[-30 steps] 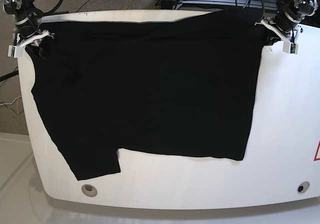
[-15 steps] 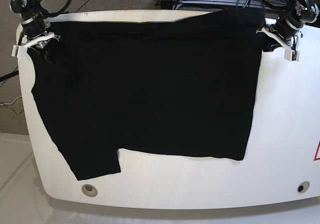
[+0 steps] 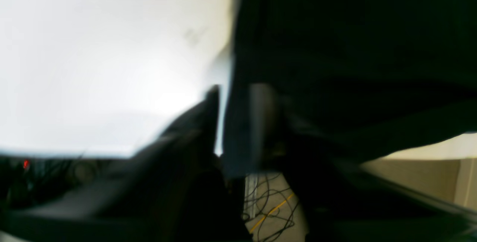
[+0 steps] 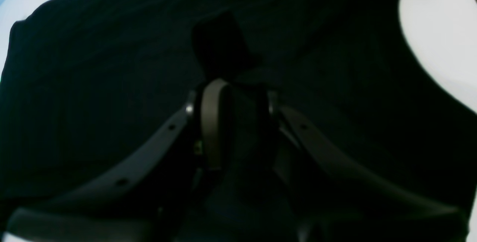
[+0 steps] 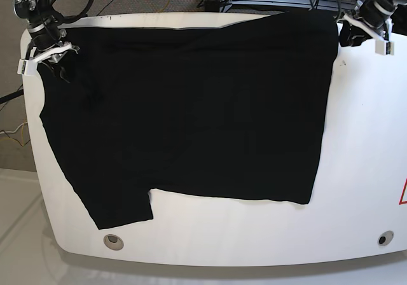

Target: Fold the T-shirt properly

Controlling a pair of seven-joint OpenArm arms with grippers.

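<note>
T-shirt (image 5: 191, 113) spread over white table (image 5: 362, 170), cables (image 3: 268, 204) beyond far edge

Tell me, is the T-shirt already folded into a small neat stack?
No, in the base view the T-shirt lies spread flat across most of the white table, with a sleeve sticking out at the near left corner.

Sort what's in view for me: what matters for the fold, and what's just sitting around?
For the job:
- T-shirt, spread flat
- left gripper, at its far corner
- right gripper, at the other far corner

Just there:
- white table
- cables on the floor
</note>
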